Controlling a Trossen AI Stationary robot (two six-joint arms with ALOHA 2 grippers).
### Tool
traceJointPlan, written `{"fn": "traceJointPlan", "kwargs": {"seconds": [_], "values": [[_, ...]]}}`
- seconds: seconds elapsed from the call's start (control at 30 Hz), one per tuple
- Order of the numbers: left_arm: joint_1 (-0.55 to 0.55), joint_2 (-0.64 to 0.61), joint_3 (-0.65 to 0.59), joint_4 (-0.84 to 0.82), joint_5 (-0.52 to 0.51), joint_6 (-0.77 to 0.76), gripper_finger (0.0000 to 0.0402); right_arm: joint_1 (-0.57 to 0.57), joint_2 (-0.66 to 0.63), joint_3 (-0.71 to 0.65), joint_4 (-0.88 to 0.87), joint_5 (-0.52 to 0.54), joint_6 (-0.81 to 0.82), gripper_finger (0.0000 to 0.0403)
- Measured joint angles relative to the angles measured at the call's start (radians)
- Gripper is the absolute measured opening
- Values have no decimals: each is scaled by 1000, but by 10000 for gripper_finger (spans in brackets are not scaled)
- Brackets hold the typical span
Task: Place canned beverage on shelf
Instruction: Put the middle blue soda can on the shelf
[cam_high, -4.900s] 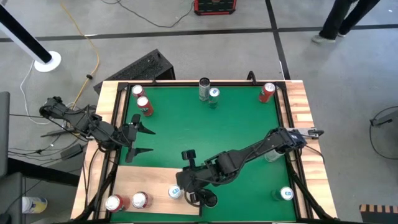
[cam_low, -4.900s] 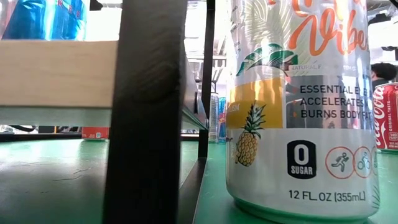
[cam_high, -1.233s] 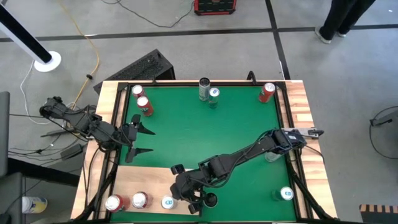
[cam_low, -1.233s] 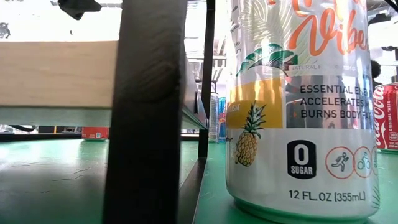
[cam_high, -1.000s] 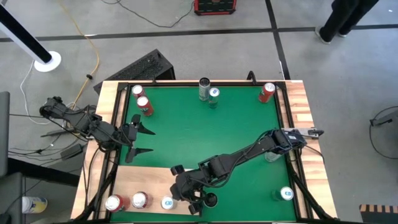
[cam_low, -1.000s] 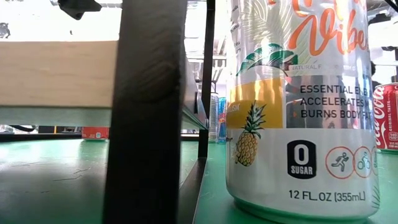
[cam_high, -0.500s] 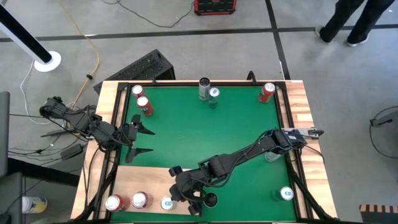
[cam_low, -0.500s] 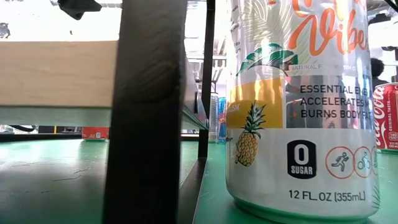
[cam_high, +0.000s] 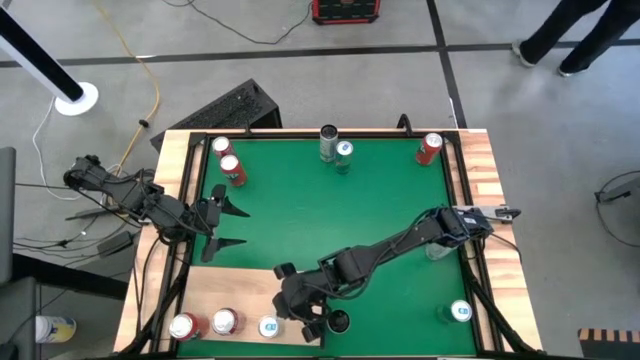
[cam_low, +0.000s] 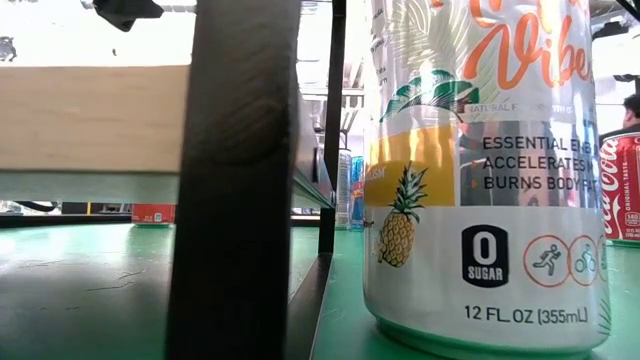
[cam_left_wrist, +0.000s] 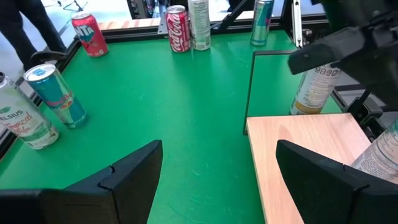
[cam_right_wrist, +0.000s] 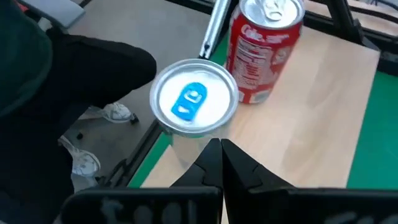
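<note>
Dark left gripper (cam_high: 222, 226) hangs over the green mat (cam_high: 330, 215) by the table's left edge, fingers (cam_left_wrist: 118, 180) spread wide apart, nothing btwn them, touching nothing. Pale wood shelf (cam_high: 245, 295) sits at the mat's near-left corner; along its near edge, L to R: red can (cam_high: 184, 326), second red can (cam_high: 224, 321), blue-tab can (cam_high: 268, 326). Right gripper (cam_right_wrist: 221, 160) is above the shelf's right end, just beside the blue-tab can (cam_right_wrist: 194, 101); fingers pressed together, holding nothing; wrist view shows the tips just short of the can's rim, can standing upright on the shelf next to a red cola can (cam_right_wrist: 264, 50).

Mat also carries two red cans (cam_high: 228, 160) far-left, a can pair (cam_high: 335, 148) far-centre, a red can (cam_high: 429, 148) far-right, a blue-tab one (cam_high: 459, 312) near-right. Low view is filled by a pineapple-print can (cam_low: 480, 170) beside the shelf's black post (cam_low: 240, 180).

Room: grey floor, cables, a person's legs (cam_high: 565, 35) at far right.
</note>
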Motion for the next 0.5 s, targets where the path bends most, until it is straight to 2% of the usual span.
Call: {"fn": "traceJointPlan", "kwargs": {"seconds": [0.5], "values": [[0, 0, 0, 0, 9, 0, 300, 0, 0, 0, 27, -30, -33, 19]]}}
